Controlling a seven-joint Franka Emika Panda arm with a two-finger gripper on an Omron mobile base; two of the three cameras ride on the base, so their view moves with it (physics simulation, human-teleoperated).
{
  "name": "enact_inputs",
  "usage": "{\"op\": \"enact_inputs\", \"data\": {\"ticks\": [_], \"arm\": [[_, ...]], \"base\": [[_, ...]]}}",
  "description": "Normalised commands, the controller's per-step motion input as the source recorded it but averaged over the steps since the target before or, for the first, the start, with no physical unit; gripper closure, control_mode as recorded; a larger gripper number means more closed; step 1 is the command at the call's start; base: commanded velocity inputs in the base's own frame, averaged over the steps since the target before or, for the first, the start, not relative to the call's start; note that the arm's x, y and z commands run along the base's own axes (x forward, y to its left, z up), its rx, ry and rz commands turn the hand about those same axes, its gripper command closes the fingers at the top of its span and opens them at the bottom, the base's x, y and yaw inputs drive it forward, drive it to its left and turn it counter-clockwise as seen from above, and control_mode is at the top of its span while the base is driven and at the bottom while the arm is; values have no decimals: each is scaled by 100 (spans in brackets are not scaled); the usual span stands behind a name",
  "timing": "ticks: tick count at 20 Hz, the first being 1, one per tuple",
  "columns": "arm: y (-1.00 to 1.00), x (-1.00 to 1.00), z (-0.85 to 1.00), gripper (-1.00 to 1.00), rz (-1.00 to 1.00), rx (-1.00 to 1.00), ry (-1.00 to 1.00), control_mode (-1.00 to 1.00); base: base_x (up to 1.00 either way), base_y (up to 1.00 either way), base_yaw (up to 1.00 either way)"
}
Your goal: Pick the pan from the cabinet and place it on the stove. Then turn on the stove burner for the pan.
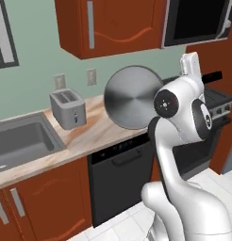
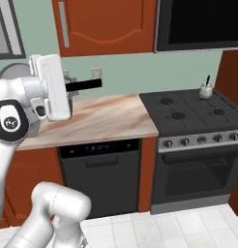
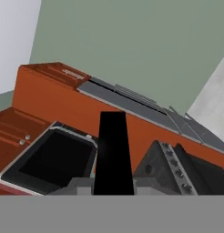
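Note:
My gripper (image 3: 113, 184) is shut on the dark handle (image 3: 114, 150) of the pan (image 1: 131, 97). The pan is a round silver-grey disc held up on edge in the air above the counter, its underside facing the left base camera. In the right base view the white hand (image 2: 51, 87) holds the black handle (image 2: 84, 85), which points right, and the pan's rim (image 2: 9, 70) peeks out behind the arm. The stove (image 2: 193, 109) lies to the right, with knobs (image 2: 200, 140) along its front. The red-brown cabinet (image 1: 113, 23) hangs above with its doors closed.
A toaster (image 1: 68, 108) stands on the counter (image 2: 106, 118) by the sink (image 1: 19, 139). A small white cup (image 2: 205, 89) sits on the stove's back right burner. A microwave (image 2: 198, 24) hangs above the stove. A dishwasher (image 2: 99, 169) is below the counter.

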Motion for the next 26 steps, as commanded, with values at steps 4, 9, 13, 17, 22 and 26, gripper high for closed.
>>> {"op": "enact_inputs", "data": {"ticks": [4,9,13,17,22,26], "arm": [[0,0,0,100,0,0,0,100],[0,0,0,100,0,0,0,100],[0,0,0,100,0,0,0,100],[0,0,0,100,0,0,0,100],[0,0,0,100,0,0,0,100],[0,0,0,100,0,0,0,100]], "base": [[53,-46,2],[42,-47,5],[46,-35,7],[48,-23,9],[40,-25,12],[33,-23,14]]}}
